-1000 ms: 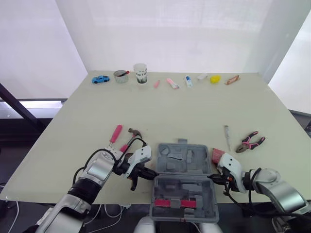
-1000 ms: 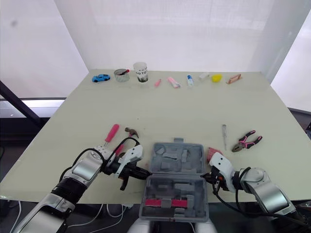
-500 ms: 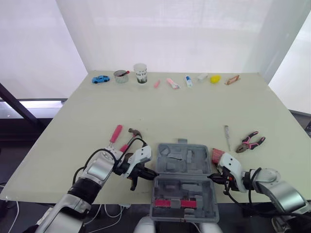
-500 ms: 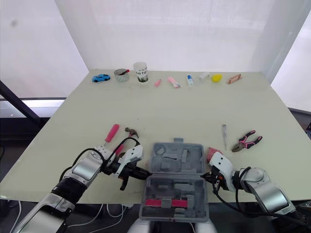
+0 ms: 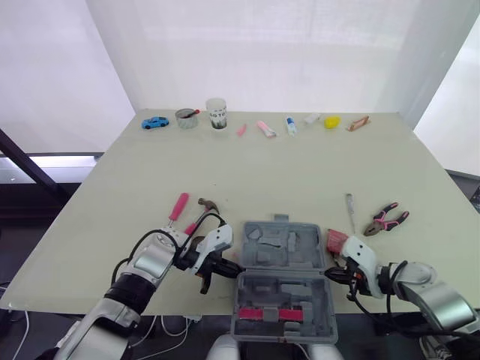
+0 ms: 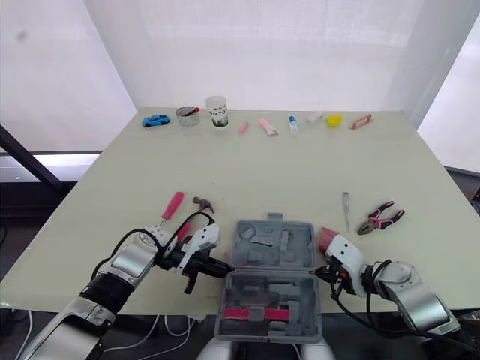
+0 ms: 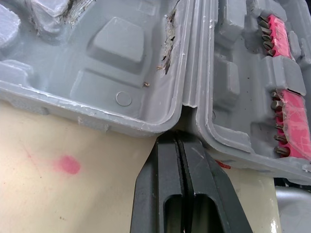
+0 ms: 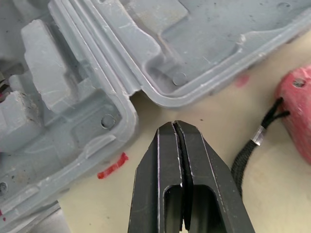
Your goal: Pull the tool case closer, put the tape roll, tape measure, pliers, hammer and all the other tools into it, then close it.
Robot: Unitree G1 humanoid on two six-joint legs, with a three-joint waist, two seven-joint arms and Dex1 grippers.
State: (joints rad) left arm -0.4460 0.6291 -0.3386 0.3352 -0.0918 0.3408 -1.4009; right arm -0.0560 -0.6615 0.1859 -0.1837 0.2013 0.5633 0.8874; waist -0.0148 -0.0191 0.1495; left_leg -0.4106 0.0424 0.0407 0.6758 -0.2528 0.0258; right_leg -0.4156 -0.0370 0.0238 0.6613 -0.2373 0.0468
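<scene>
The tool case lies open at the bench's near edge, so the pull looks done. The left tool, clenched on nothing, touches the case's hinge. The right tool, also clenched empty, sits just beside the opposite end. The tape measure, hammer and pliers lie outside the case, so packing and closing remain.

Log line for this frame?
tool case open | left gripper shut at hinge | right gripper shut beside hinge | hammer, pliers on table
</scene>
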